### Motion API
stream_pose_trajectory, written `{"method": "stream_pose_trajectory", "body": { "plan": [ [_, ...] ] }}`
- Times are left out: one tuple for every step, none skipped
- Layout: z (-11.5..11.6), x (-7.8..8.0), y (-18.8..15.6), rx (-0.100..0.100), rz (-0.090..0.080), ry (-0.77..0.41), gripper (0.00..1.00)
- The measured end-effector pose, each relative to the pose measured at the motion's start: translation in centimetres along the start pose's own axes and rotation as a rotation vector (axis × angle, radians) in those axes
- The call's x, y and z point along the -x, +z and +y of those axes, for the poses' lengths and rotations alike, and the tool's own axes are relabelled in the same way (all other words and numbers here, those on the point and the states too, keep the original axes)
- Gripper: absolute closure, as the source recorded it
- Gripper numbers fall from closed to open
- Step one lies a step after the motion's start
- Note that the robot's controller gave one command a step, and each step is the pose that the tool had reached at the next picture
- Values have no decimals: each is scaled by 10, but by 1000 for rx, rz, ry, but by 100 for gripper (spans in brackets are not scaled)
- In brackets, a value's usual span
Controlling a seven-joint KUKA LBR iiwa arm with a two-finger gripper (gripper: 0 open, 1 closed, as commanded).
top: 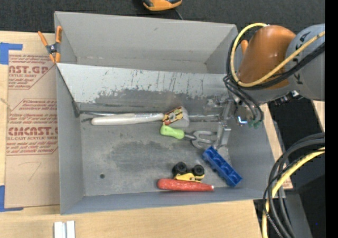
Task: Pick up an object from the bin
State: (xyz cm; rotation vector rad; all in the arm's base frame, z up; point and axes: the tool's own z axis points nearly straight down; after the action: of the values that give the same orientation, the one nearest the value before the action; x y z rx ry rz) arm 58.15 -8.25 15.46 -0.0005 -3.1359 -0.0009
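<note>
My gripper [226, 124] hangs low at the right side of the bin, under the arm's orange cover. Its tip is just right of the metal loop end of a green-handled tool [172, 132] and just above the upper end of a blue studded brick [222, 166]. Nothing can be made out in its grasp. A long white-handled utensil [127, 120] with a coloured head lies to the left along the back of the floor.
Near the front wall lie a small yellow toy car with black wheels [188, 171] and a red pen [185, 184]. The left half of the bin floor is bare metal in front of the white-handled utensil. The arm and its cables crowd the right rim.
</note>
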Motion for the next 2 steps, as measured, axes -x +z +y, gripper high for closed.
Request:
{"method": "stream_pose_trajectory", "body": {
  "plan": [
    [0, 2, -5, -1, -8, -1, 0],
    [18, 8, 85, 0, -7, 35, 0]
  ]
}}
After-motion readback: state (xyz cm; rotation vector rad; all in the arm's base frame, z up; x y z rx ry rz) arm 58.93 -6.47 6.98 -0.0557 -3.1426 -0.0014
